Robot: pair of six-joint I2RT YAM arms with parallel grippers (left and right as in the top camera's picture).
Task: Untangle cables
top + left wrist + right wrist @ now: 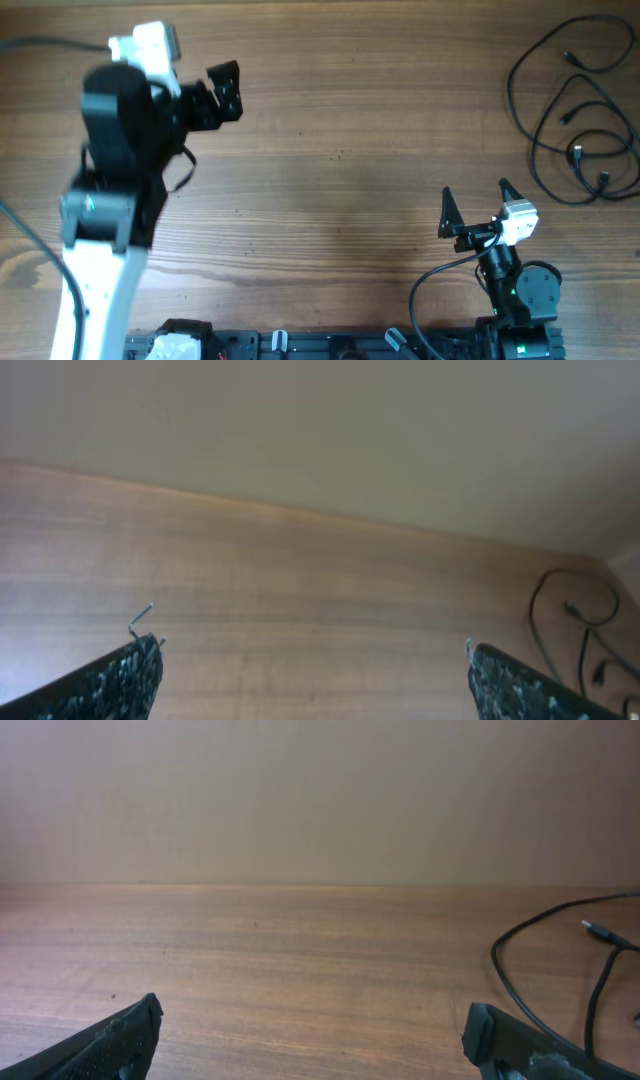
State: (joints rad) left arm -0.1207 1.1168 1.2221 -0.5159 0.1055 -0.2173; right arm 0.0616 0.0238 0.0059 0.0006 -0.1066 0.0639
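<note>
Table (340,150), wood.

Cables (577,151): loose black loops at the far right corner, touched by neither arm. They also show at the right edge of both wrist views (537,607) (497,966).

Left gripper (228,90): far left, well apart from the cables, fingers spread wide, nothing between them.

Right gripper (478,194): near front right, short of the cables, fingers spread wide, holding nothing.

A wooden table (340,150) – warm brown grain – meets a plain beige wall (320,800).
</note>
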